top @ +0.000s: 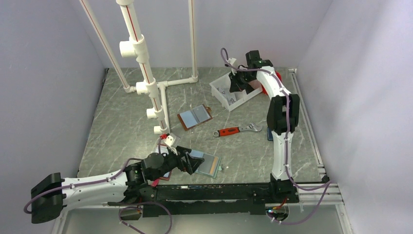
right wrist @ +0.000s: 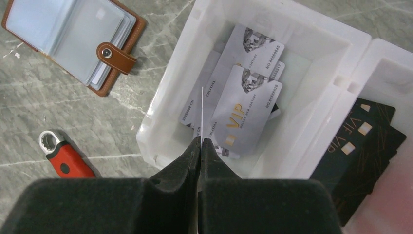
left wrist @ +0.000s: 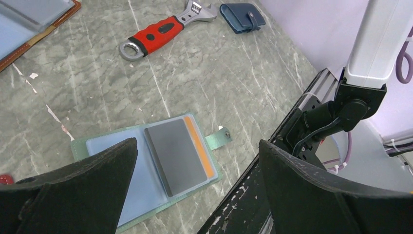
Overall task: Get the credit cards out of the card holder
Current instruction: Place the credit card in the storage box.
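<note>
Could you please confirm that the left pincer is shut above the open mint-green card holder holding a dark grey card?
Not quite: the left wrist view shows the left pincer wide open, not shut, above the open mint-green card holder holding a dark grey card.

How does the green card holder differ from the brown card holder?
The green card holder has mint edges, the brown card holder brown ones. The green holder shows a dark card over an orange card; the brown holder shows only pale pockets. Both lie open on the table.
</note>
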Robot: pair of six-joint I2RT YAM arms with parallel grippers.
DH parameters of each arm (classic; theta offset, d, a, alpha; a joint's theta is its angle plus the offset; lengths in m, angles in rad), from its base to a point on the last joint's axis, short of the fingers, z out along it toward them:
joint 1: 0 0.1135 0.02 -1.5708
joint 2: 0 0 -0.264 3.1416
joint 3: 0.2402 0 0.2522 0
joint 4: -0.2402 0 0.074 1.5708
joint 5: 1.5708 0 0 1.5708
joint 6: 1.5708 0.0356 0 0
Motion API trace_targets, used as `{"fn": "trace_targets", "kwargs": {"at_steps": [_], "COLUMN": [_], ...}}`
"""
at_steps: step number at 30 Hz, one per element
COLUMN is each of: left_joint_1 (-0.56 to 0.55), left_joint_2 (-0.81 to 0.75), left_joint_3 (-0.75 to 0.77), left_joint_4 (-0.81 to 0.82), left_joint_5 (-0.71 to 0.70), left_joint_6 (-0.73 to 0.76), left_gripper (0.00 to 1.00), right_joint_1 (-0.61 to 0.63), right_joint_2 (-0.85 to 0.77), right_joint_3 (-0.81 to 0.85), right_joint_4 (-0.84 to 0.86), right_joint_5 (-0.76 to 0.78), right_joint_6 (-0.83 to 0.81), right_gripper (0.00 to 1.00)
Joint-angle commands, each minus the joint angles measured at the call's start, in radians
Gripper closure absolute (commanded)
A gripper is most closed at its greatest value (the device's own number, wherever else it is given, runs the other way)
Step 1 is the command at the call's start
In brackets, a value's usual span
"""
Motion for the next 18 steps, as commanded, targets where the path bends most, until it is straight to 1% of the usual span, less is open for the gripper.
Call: {"fn": "trace_targets", "kwargs": {"at_steps": [1,3,6,10,13,15,18], "left_joint_1": [0.000,0.000,0.000,0.000,-0.001,0.000,0.001], "left_joint_2": [0.038,0.066,0.102,0.139,0.154,0.159,0.163], "left_joint_3": [-0.018,-0.020,-0.015,0.016,0.051,0.071,0.101], "left_joint_4": [0.154,0.176,0.196,0.181,0.130,0.091,0.022], "left_joint_5": [0.028,0.035,0.042,0.050,0.043,0.031,0.028], "left_joint_6": [0.070,0.075,0.074,0.075,0.060,0.036,-0.024], "left_gripper": [0.01,0.01,0.01,0.01,0.01,0.00,0.00], "right_joint_1": [0.015,0.017,0.026,0.047,0.056,0.058,0.058], "right_joint_2": [0.031,0.039,0.042,0.031,0.000,-0.046,-0.163], "right_joint_3": [0.059,0.066,0.067,0.085,0.113,0.110,0.046], "right_joint_4": [-0.007,-0.001,0.029,0.090,0.112,0.115,0.116], "right_joint_5": [0.007,0.030,0.088,0.228,0.318,0.335,0.318], "right_joint_6": [0.009,0.017,0.045,0.104,0.146,0.160,0.166], "right_gripper": [0.99,0.92,0.77,0.69,0.66,0.64,0.61]}}
